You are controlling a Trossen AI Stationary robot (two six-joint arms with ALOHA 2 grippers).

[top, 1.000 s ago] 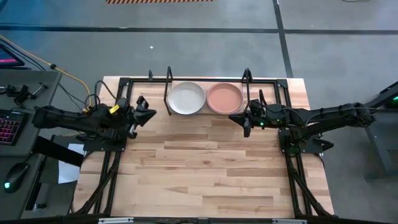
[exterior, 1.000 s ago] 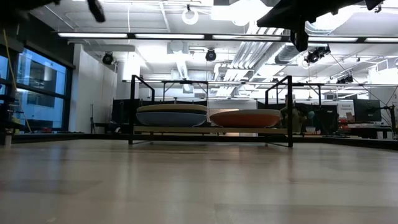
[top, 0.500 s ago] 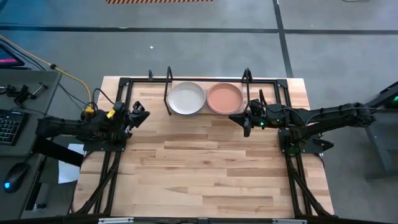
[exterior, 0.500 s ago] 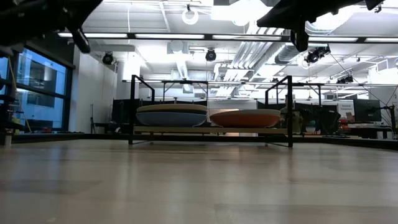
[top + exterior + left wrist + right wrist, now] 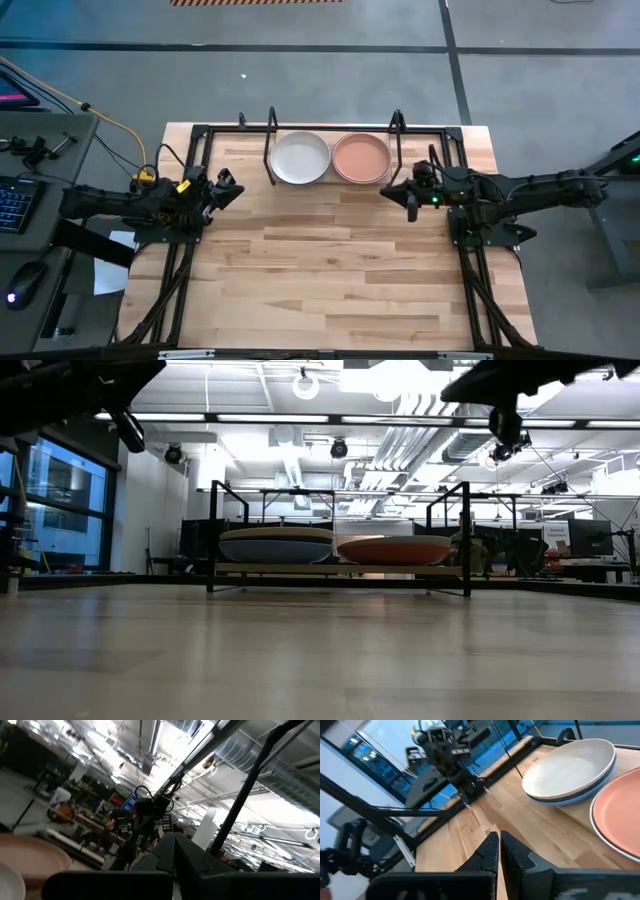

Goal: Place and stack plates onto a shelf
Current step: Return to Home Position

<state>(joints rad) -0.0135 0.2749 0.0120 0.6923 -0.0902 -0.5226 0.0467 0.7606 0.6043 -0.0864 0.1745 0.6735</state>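
Stacks: two, side by side on the shelf (image 5: 340, 569) at the far edge of the tabletop (image 5: 330, 270). Cream plate (image 5: 300, 158) tops the left stack, with a blue rim showing under it. Pink plate (image 5: 361, 158) tops the right stack.
Shelf axis: long side runs left to right along the far edge, so both arms flank it.
Right hand (image 5: 405, 197): the nearer one, just off the shelf's right front corner and clear of the pink plate. Fingers all but meet, nothing held.
Left hand (image 5: 228, 187): well apart from the shelf's left end, out near the tabletop's left edge. Fingers pressed together, nothing held.
Key relation: the shelf lies ahead of and between the hands. Retreat for each arm is outward to its own side, away from the stacks. Judged clear on both sides.
Change, right: a second ago this hand sat closer in by the pink plate; it is now drawn back toward its own side.
Change, left: pulled outward over the last second, barely shifted in the last half.
Change, plates: none, both stacks sit as before.
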